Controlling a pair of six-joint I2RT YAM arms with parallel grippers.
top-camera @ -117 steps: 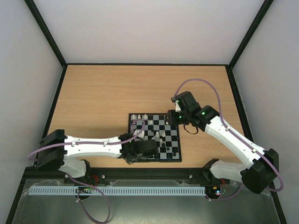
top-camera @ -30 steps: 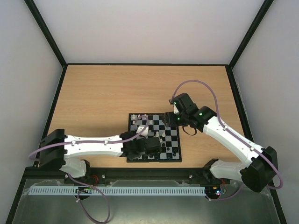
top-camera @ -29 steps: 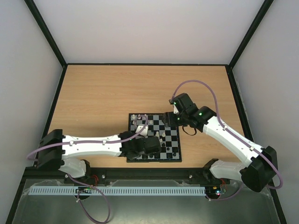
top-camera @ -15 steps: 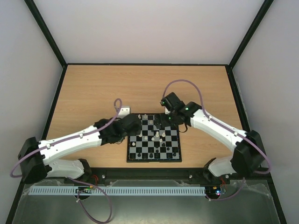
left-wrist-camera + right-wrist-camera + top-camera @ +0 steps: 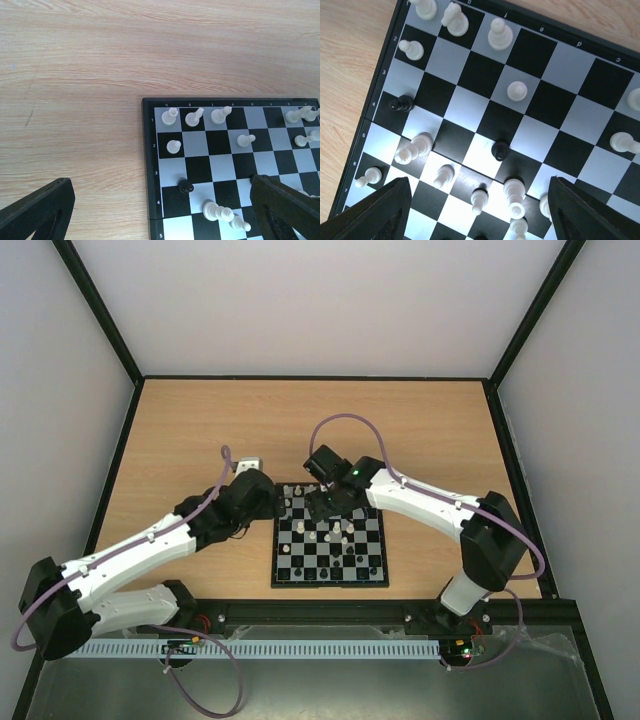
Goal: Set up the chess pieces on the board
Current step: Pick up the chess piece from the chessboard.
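Centre your wide, empty right end effector point(image 5: 480, 189) squarely over the black pawn point(image 5: 500, 150) on the board point(image 5: 480, 75) before closing — left end effector point(image 5: 160, 186) also wide, empty.

Light wood-grain tabletop point(image 5: 200, 430), plain white walls point(image 5: 320, 300) (black frame edges point(image 5: 100, 312)), even soft light.
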